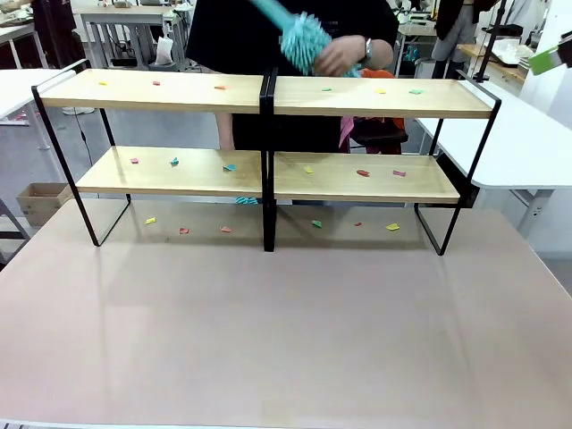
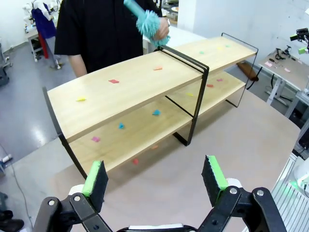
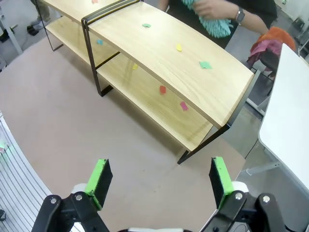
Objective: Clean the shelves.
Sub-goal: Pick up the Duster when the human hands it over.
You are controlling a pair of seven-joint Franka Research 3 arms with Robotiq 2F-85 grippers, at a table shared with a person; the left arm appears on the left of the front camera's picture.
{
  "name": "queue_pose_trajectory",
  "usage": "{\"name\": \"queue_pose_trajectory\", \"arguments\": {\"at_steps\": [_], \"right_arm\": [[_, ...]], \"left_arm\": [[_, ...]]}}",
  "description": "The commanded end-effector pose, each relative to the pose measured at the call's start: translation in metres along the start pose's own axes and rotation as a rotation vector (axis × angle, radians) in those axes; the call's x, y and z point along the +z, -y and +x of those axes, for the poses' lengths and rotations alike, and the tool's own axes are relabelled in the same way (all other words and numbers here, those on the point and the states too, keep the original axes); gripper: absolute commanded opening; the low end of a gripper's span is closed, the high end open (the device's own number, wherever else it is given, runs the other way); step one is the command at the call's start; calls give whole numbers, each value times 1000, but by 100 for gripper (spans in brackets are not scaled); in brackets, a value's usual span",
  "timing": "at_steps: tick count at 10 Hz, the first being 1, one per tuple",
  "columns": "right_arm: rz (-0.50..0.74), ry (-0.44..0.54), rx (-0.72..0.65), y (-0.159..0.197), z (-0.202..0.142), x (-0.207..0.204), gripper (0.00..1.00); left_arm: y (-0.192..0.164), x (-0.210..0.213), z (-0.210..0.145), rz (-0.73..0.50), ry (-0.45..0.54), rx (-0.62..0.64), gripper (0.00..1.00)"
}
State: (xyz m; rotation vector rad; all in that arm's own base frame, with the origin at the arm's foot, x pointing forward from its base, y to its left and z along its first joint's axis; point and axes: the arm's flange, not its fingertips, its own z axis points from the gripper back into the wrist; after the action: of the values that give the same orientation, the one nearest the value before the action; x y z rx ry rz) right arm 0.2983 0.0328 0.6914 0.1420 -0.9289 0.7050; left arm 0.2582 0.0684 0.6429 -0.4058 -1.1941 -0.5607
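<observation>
On the far half of the surface (image 1: 286, 340), toward 12 o'clock in the front view, stand the shelves (image 1: 179, 91). They are two racks joined in the middle, each with a top board and a low board. Small coloured bits (image 1: 230, 167) lie all over the boards, and more lie on the surface under them.

A person stands behind the shelves. The person's hand (image 1: 340, 58) holds a fluffy blue-green duster (image 1: 304, 40) just above the top board, near the join, at about 12 o'clock.

The job right now looks like taking the duster from the person. To brush the top board well, I think the duster should sweep in long strokes along the board to one end, so the bits go off the edge together. The top boards should come first, then the low ones, then the surface below, because bits may drop down.

The left jaws are wide open and hold nothing. In the left wrist view the shelves (image 2: 135, 92) lie at 12 o'clock from them, well apart. The right jaws are wide open too, and hold nothing. In the right wrist view the shelves (image 3: 169, 63) lie at about 12 o'clock, well apart, with bare surface between.
</observation>
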Motion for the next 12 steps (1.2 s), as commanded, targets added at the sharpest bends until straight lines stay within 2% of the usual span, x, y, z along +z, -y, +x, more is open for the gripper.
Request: {"name": "queue_pose_trajectory", "arguments": {"at_steps": [1,3,4,5,8,12], "right_arm": [[34,18,20,5,-4,-3,100],[35,26,33,8,-7,-3,100],[13,107,17,11,-6,4,100],[57,194,0,15,-5,13,100],[73,127,-217,29,-7,18,100],[91,147,-228,28,-11,23,100]], "left_arm": [[11,-17,-31,0,-42,-22,100],[9,-20,-30,-3,-44,-36,100],[7,-22,-29,-15,-49,-38,100],[6,-23,-26,-20,-36,-49,100],[8,-29,-24,-25,-52,-74,100],[6,-32,-23,-44,-55,-73,100]]}}
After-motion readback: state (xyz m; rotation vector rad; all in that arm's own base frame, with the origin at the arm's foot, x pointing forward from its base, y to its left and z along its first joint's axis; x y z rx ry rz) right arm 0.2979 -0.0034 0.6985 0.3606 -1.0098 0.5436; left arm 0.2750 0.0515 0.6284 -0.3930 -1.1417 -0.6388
